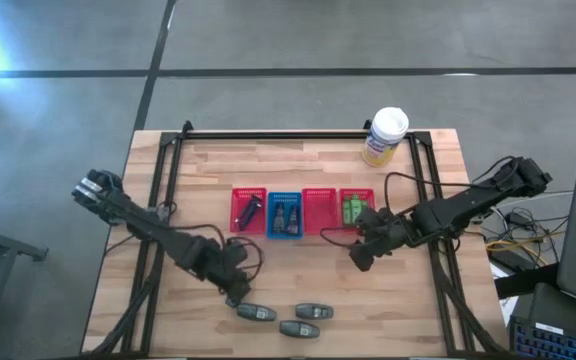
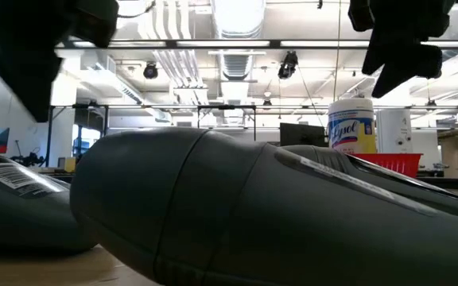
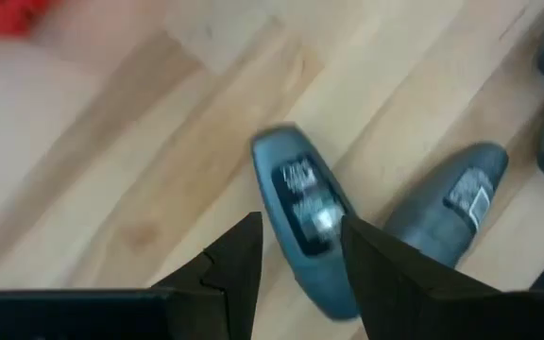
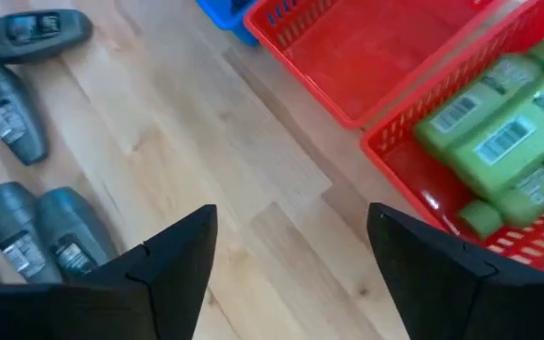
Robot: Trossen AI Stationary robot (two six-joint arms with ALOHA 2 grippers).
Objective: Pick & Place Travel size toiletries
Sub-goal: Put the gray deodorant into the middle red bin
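Observation:
Several grey oval bottles lie on the wooden table near its front edge (image 1: 298, 328). My left gripper (image 1: 236, 292) is low over the leftmost one (image 3: 296, 203) and part open. A second grey bottle (image 3: 447, 208) lies just beside it. My right gripper (image 4: 291, 274) is open and empty above the table, just in front of the rightmost red basket (image 4: 423, 189). That basket holds the bright green bottles (image 4: 499, 142). Small dark bottles stand in the blue basket (image 1: 285, 216). A dark item lies in the leftmost red basket (image 1: 248, 210). My left gripper holds nothing between its two fingers, above the grey bottle. The fingers come from above, slanting down. The bottle's labelled face is up. It is not clear of the table.
A white-and-yellow canister (image 1: 385, 135) stands at the far right of the table. The second red basket from the right (image 1: 318, 210) shows nothing inside. Bare wood lies between the row of baskets and the grey bottles. Black frame rails (image 1: 168, 190) run along the table's sides.

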